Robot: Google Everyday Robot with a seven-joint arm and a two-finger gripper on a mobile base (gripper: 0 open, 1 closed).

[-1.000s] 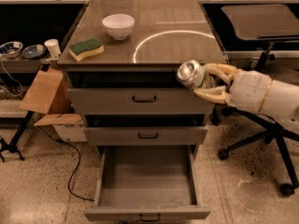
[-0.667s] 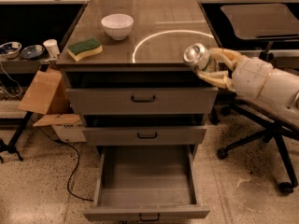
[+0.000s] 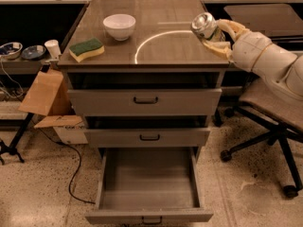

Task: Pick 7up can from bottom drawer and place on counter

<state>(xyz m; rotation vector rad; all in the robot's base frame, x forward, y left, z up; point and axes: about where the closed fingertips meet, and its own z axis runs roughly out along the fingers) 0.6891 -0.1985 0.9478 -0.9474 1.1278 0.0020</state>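
Can: the 7up can [image 3: 204,25] sits in the gripper, at the right edge of the counter, about halfway between its near and far sides.
Gripper: the gripper [image 3: 213,35] reaches in from the right, its two tan fingers [image 3: 226,25] clamped on the can's side, one on the far side and one on the near side.
Can's axis: tipped over rather than upright; a shiny silver end faces up and to the left, and the body runs back toward the gripper on the right.
Can to counter: the counter [image 3: 175,46] lies below and to the left of the can. The can is clear of the surface.
Free spot: bare top lies just left of the can, inside the bright ring. The bowl [image 3: 119,26] and the sponge [image 3: 86,48] are well apart, on the left side.
Bottom drawer: the bottom drawer [image 3: 147,216] stands pulled out, nothing on its floor.
Coming move, as judged: shift left over the top, turn the can upright, lower it, let go.
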